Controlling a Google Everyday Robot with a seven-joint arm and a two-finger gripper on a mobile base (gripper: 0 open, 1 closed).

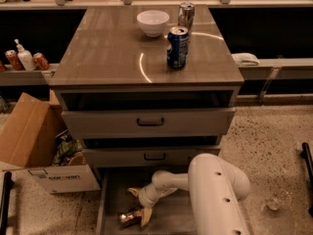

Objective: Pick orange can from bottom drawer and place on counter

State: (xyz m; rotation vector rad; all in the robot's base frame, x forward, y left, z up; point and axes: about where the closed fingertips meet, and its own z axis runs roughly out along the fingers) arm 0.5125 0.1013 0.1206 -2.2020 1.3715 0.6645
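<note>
- The white arm fills the lower right of the view. Its thick housing is nearest, and a slimmer forearm reaches left and down from it.
- The bottom drawer stands open at floor level, and the forearm ends inside it.
- The jaws are low in that drawer, just above its grey floor and toward its left half. They are wide open and holding nothing yet.
- The orange can lies on its side on the drawer floor, touching or just beside the yellowish end of the jaws.
- An open cardboard box sits on the speckled floor to the left of the cabinet, with clutter inside.
- Above the bottom drawer is the middle drawer with a black handle. It is shut or nearly shut.
- The top drawer also has a black handle. It stands slightly out, with a dark gap over it.
- The table is the glossy grey-brown top of the cabinet and shows curved light reflections.
- A blue can stands upright on the table, right of centre.
- Farther back, a white bowl and a silver can stand near each other.
- The left side shelf holds two red cans and a pump bottle.
</note>
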